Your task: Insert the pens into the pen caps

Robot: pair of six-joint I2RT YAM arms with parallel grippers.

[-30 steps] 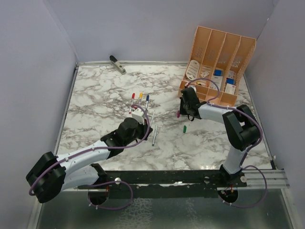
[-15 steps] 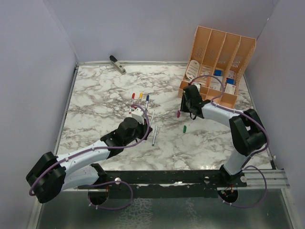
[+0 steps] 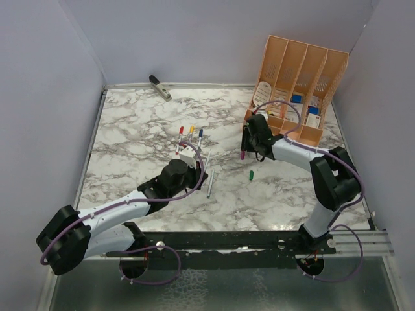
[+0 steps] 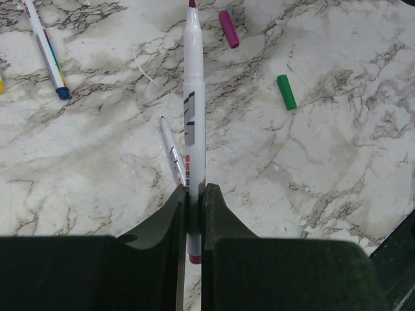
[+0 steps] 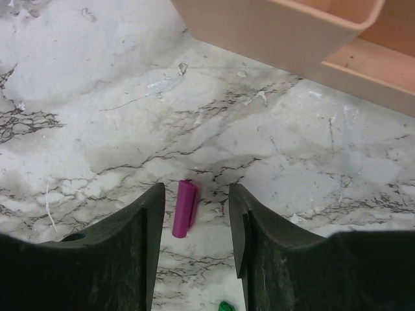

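My left gripper point(image 4: 192, 194) is shut on a white pen point(image 4: 193, 116) with a dark red tip, which points away towards a magenta pen cap point(image 4: 228, 29). In the top view the left gripper point(image 3: 192, 155) sits mid-table. My right gripper point(image 5: 196, 194) stands open just above the table, and the magenta cap point(image 5: 185, 208) lies flat between its fingers, nearer the left one. In the top view the right gripper point(image 3: 246, 148) is just beside that cap point(image 3: 242, 155). A green cap point(image 3: 251, 175) lies nearby. A second uncapped pen point(image 4: 172, 152) lies on the marble.
Three pens with red point(image 3: 181, 129), yellow point(image 3: 191, 129) and blue point(image 3: 200, 133) caps lie beyond the left gripper. An orange mesh organizer point(image 3: 301, 71) stands at the back right, close behind the right gripper. A grey stapler-like tool point(image 3: 160, 87) lies by the back wall.
The right gripper's jaws have gone from shut to partly open, and the gripper has shifted slightly over the magenta cap. The left arm and its pen have not moved.
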